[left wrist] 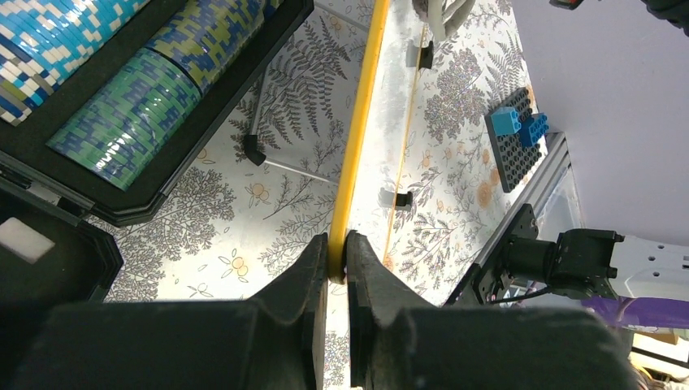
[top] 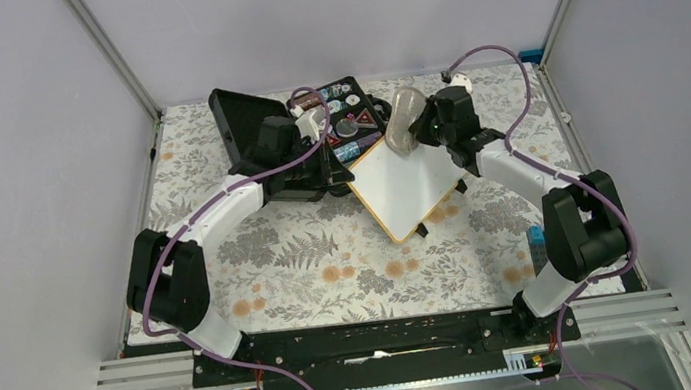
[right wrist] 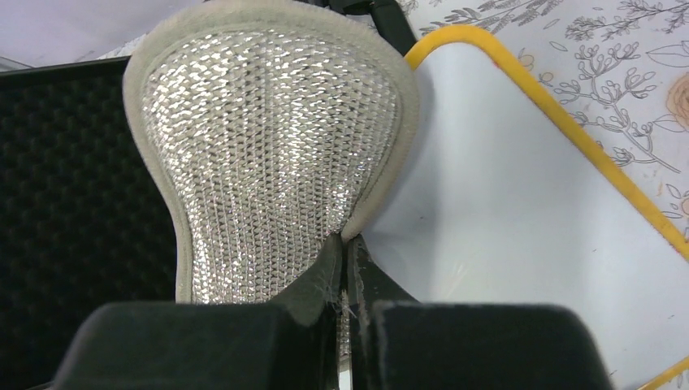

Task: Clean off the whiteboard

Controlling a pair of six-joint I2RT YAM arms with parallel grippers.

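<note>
- Whiteboard (top: 411, 186): mid-table, just beside black case (top: 346, 114), set diamond-wise. Long axis seems to run near-left to far-right, one corner toward arm bases.
- Left gripper (left wrist: 337, 252): clamped on thin yellow frame edge.
- Right gripper (right wrist: 345, 272): pinching silver mesh pad (right wrist: 268, 154) at board's far corner.
- Risk: wipe pressure could pivot board out of narrow edge pinch; pad could snag case rim.

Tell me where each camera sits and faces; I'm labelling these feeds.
Top external: above and behind the bases, looking down on both arms and the whiteboard.
Left wrist: on the left claw, shut on the whiteboard's edge, facing along it.
Right wrist: on the right claw, gripping a silvery pad by the whiteboard's corner.
All three share the whiteboard.
</note>
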